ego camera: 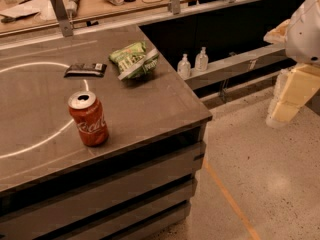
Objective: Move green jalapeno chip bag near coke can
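Two task things lie apart on the worktop (165, 99): the green jalapeno chip bag (134, 59) upper centre, the coke can (89, 119) upright lower left. The gripper (292, 96) hangs at the right edge, off the worktop, so the bag is unheld; its jaws are fully open.

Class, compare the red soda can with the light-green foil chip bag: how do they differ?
The red soda can stands upright; the light-green foil chip bag lies crumpled. The can sits nearer the camera, the bag farther back. Both rest on the grey table; the gripper hangs beyond its right edge.
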`<state>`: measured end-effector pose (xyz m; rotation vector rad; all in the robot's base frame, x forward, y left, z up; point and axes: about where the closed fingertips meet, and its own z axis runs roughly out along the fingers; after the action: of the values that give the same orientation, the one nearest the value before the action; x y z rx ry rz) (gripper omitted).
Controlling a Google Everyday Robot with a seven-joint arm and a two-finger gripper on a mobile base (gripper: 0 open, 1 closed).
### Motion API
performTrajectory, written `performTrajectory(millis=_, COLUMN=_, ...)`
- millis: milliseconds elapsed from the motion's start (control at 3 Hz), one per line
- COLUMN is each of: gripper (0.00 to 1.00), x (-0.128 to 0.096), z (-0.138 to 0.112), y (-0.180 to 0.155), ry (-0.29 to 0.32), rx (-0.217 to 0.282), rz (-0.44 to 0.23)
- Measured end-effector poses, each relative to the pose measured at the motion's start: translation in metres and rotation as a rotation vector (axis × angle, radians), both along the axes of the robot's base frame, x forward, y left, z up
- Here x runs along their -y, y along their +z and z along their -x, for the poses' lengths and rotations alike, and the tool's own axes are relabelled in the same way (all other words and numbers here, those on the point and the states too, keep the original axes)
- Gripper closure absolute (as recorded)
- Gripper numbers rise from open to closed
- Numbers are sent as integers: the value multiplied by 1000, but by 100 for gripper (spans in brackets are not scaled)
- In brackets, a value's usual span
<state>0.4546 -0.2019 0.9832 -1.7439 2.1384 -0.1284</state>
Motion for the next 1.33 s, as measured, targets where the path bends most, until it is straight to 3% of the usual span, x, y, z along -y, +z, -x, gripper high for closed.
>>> performTrajectory(millis=667, gripper=0, x=-60, z=-102, y=51, ry=192, rx=169, rz=-25)
performTrajectory(millis=1000, gripper=0, x=-114, z=-144, y=61, ry=290, rx=224, rz=-119)
performTrajectory(millis=1333, gripper=0, x=-208, z=-186, y=16, ry=377, rx=263, rz=-231)
